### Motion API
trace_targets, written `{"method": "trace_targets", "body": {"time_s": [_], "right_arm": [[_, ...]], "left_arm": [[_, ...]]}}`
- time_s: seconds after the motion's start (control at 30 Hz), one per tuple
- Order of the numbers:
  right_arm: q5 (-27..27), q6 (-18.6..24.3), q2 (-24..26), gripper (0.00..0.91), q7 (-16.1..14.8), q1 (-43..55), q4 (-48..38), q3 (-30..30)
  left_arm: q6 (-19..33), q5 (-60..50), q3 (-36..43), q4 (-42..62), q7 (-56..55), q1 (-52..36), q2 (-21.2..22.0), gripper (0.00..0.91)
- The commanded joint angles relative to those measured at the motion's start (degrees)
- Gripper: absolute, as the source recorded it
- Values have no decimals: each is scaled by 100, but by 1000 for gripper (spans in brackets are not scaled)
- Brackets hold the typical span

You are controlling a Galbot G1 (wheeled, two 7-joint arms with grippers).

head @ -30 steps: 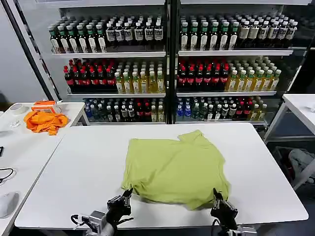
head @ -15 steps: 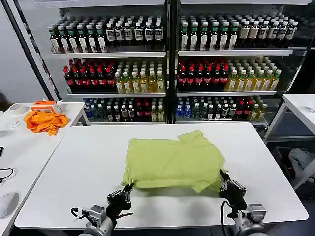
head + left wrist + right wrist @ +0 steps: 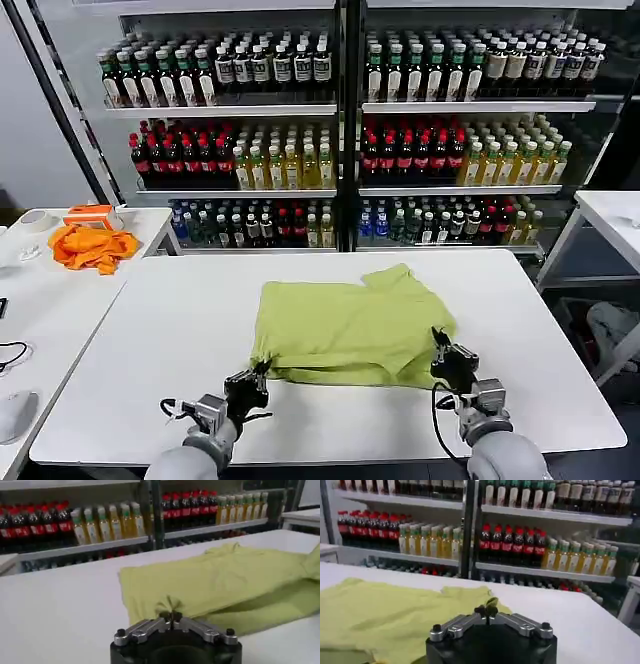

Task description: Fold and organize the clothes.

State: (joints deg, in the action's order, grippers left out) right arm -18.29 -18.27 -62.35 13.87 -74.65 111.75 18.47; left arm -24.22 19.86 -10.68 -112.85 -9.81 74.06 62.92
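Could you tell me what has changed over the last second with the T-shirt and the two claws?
Both claws, shut on the T-shirt's near hem, have carried it away from the robot: the right claw farther, the left claw slightly. The near part now lies doubled over the rest. The far edge, the table and the orange cloth are unchanged.

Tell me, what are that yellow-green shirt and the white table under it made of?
The T-shirt looks like soft matte knit, probably cotton: it drapes, wrinkles and bunches where the left gripper and right gripper pinch it. The table looks like smooth white laminate or painted board, though that is uncertain.
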Motion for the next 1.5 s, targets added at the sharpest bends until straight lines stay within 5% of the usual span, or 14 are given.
{"method": "trace_targets", "body": {"time_s": [0.03, 0.47, 0.93, 1.0, 1.03, 1.07, 1.1, 1.17, 1.5], "right_arm": [[183, -163, -45, 907, 23, 249, -323, -163], [284, -97, -101, 907, -40, -624, 417, 550], [-430, -344, -317, 907, 107, -1321, 405, 1044], [-619, -390, -306, 907, 123, -1298, 369, 994], [-656, -394, -304, 877, 118, -1291, 345, 979], [-694, -387, -299, 695, 112, -1271, 316, 952], [-752, -370, -295, 252, 107, -1259, 272, 924], [-831, -352, -292, 0, 103, -1209, 227, 862], [-840, -328, -253, 0, 32, -990, 46, 620]], "left_arm": [[52, -37, 106, 431, -33, -433, 43, 907], [136, -98, -106, 151, -190, 134, 206, 907], [103, -112, -48, 321, -279, 252, 452, 907], [104, -109, -44, 325, -278, 232, 456, 796], [106, -110, -44, 328, -278, 226, 459, 554], [114, -111, -43, 334, -278, 221, 459, 423], [133, -109, -42, 349, -278, 218, 458, 222], [146, -109, -40, 362, -278, 219, 459, 91], [151, -99, -57, 394, -259, 249, 480, 71]]}}
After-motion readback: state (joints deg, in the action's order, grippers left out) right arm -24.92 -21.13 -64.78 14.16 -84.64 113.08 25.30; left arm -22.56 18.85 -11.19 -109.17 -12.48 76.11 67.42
